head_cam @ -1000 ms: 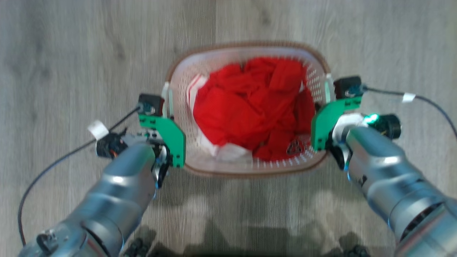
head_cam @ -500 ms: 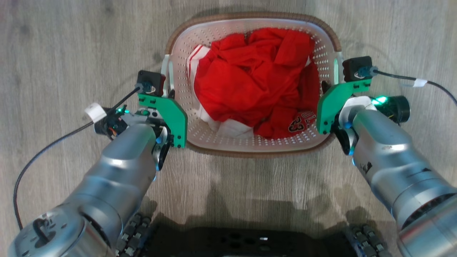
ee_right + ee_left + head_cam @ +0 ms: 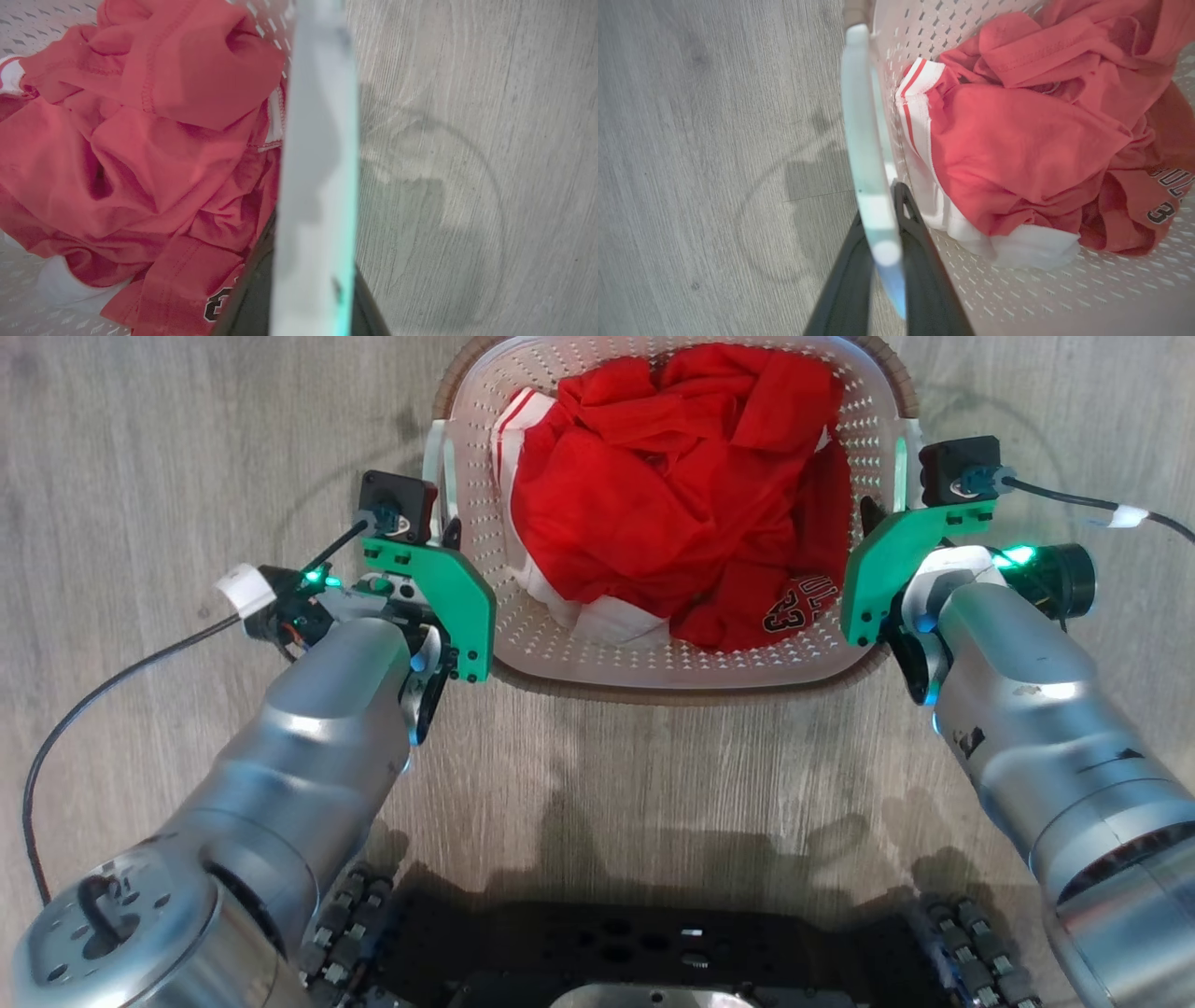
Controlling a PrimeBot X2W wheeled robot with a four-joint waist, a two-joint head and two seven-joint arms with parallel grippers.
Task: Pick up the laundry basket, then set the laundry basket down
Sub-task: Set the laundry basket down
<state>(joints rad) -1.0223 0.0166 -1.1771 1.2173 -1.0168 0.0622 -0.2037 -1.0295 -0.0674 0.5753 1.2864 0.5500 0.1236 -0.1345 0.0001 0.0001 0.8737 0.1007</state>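
One laundry basket point(image 3: 560, 653), two handles point(image 3: 437, 467), one left claw point(image 3: 451, 537), one right claw point(image 3: 873, 513), one heap of clothes point(image 3: 672, 495).

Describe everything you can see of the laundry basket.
The laundry basket is white perforated plastic, rounded-rectangular, with a brown woven-look rim. It is upright over the grey wood-look floor, holding crumpled red and white clothes. The left gripper clamps its left handle, the right gripper its right handle. Whether it rests on the floor cannot be told.
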